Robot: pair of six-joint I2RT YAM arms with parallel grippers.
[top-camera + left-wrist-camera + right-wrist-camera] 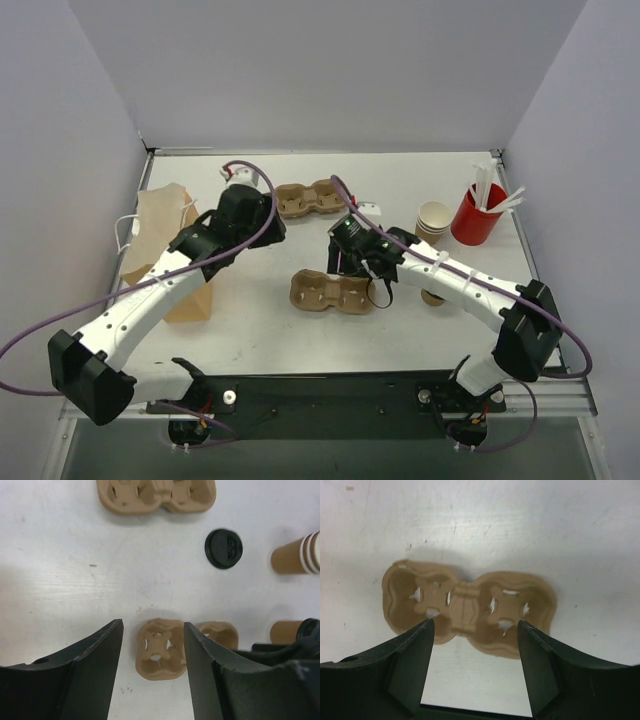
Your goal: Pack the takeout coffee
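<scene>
Scuffed white table (270, 340), pale walls (330, 70) on 3 sides, brown bag (160, 225)

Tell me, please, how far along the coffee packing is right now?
Barely begun. Done: only the near carrier and far carrier set out, wells empty. In hand: nothing; the left gripper and right gripper are open, the right one above the near carrier. Left: a kraft cup sits outside the carriers, unpacked.

Pulp and plastic on a scuffed white desk (545, 525)
Cup carrier (470, 607): rough moulded paper pulp. Takeout coffee lid (223, 548): dull black plastic. Right hand (475, 624): smooth matt black.
</scene>
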